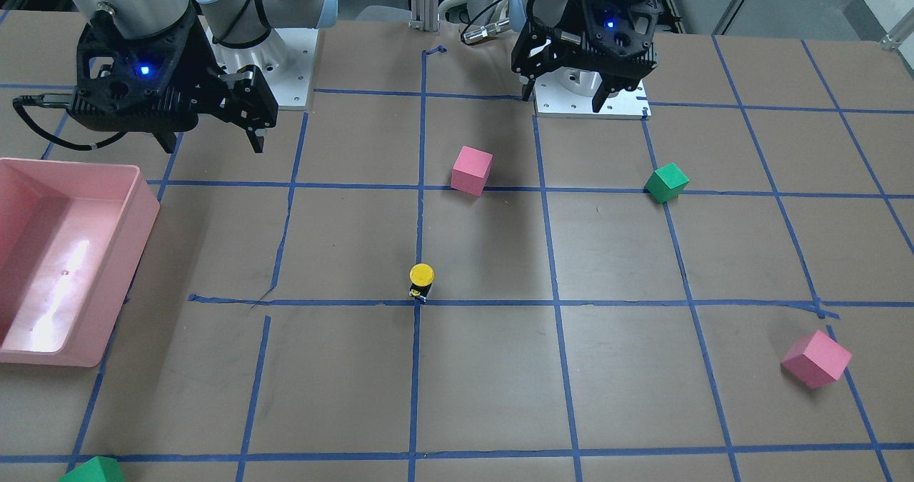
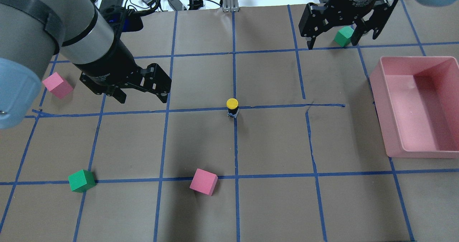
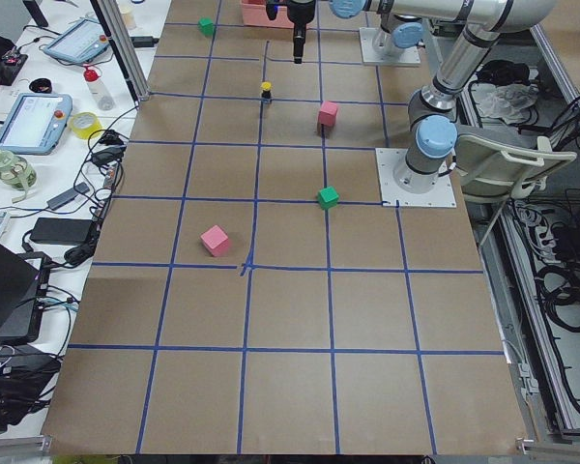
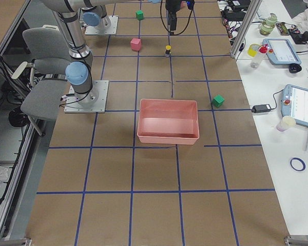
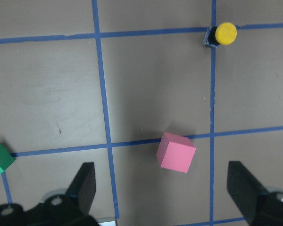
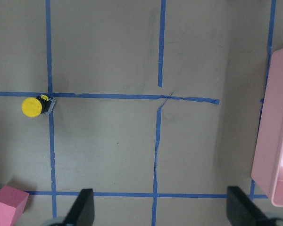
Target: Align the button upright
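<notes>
The button (image 2: pixel 232 107) stands upright at the table's centre on a crossing of blue tape lines, yellow cap on top, black body and grey base below. It also shows in the front view (image 1: pixel 421 282), the left wrist view (image 5: pixel 221 35) and the right wrist view (image 6: pixel 35 106). My left gripper (image 2: pixel 142 99) hangs open and empty above the table, to the button's left and clear of it. My right gripper (image 2: pixel 333 43) is open and empty, high over the far right part of the table, well away from the button.
A pink bin (image 2: pixel 380 91) sits at the right edge. Pink cubes lie near the robot (image 2: pixel 203 181) and at the far left (image 2: pixel 57 85). One green cube (image 2: pixel 81 180) is at the near left, another (image 2: pixel 343 36) lies at the far right.
</notes>
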